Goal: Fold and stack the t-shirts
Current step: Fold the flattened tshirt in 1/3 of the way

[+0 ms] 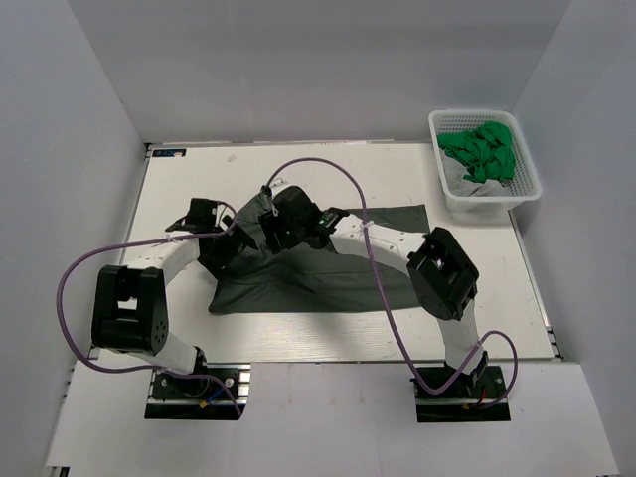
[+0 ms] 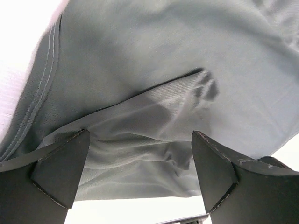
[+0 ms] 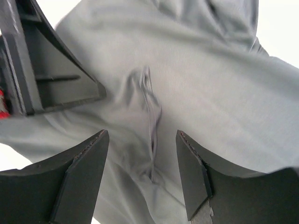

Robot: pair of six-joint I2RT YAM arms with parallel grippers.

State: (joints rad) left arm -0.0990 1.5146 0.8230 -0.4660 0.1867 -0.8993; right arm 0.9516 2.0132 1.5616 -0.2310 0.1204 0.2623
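A dark charcoal grey t-shirt (image 1: 318, 283) lies partly folded across the middle of the table, bunched up at its left end where both grippers meet. My left gripper (image 1: 237, 238) hangs open over a loose fold of the shirt (image 2: 140, 93), its fingers (image 2: 60, 172) apart with nothing between them. My right gripper (image 3: 142, 158) is open above a pinched ridge of the grey cloth (image 3: 152, 116), and neither finger touches it. In the top view the right gripper (image 1: 262, 221) sits just right of the left one. Green t-shirts (image 1: 482, 149) lie crumpled in the basket.
The white lattice basket (image 1: 527, 184) stands at the back right corner of the white table (image 1: 298, 338). A finger of the left gripper (image 3: 46, 70) shows at the upper left of the right wrist view. Purple cables (image 1: 383, 298) loop over both arms.
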